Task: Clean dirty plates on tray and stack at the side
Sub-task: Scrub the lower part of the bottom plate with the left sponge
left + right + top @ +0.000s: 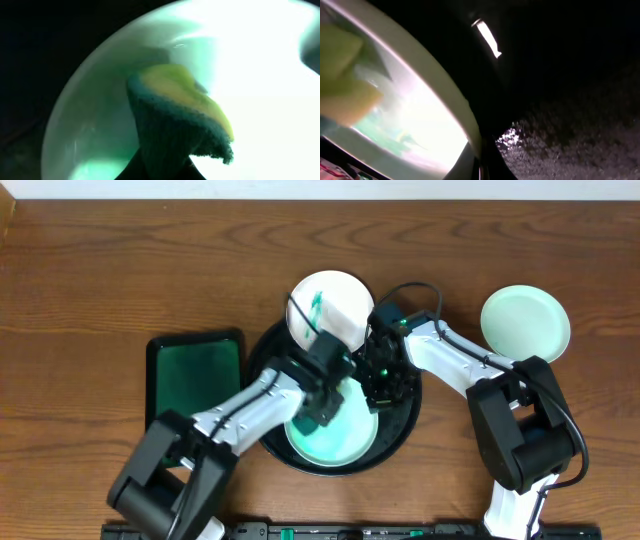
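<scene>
The round black tray (262,348) sits mid-table. One white plate (345,442) with a teal wash lies in it. My left gripper (325,405) is shut on a yellow-and-green sponge (180,115) pressed onto this plate (85,120). My right gripper (385,385) is shut on the plate's right rim (445,90), with the sponge (340,75) at the left of that view and the tray floor (570,140) beside it. A second plate (335,302) with a teal smear rests on the tray's far rim. A third plate (525,323) lies on the table at the right.
A smaller green rectangular tray (195,375) lies left of the black tray. Bare wooden table surrounds them.
</scene>
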`<control>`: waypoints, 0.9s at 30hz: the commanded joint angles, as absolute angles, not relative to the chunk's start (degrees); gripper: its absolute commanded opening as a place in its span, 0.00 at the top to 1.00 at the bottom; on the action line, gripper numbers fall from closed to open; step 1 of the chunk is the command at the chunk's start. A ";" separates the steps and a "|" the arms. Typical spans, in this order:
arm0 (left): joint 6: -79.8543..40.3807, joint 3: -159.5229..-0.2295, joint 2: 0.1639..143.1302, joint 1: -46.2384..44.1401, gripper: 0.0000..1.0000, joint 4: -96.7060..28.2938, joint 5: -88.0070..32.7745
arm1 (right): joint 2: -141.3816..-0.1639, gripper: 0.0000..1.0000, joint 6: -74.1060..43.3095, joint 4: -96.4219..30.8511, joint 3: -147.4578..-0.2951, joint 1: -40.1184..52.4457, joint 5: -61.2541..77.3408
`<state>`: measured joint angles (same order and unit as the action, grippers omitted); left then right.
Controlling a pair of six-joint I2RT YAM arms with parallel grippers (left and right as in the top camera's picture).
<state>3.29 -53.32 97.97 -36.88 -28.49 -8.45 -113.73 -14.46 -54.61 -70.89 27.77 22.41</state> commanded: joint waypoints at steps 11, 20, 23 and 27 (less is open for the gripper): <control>2.26 -50.57 99.59 -38.00 0.93 -33.28 -12.82 | -114.50 0.99 -14.06 -55.07 -70.50 28.08 21.04; 2.28 -50.57 92.31 -37.95 0.93 -35.77 -20.60 | -114.50 0.99 -14.09 -54.85 -70.50 28.08 21.04; 2.28 -50.57 88.55 -37.95 0.93 -35.48 -23.18 | -114.50 0.99 -14.09 -54.83 -70.50 28.08 21.04; 2.24 -50.57 87.02 -37.95 0.93 -33.36 -24.01 | -114.50 0.99 -14.11 -54.83 -70.50 28.05 21.04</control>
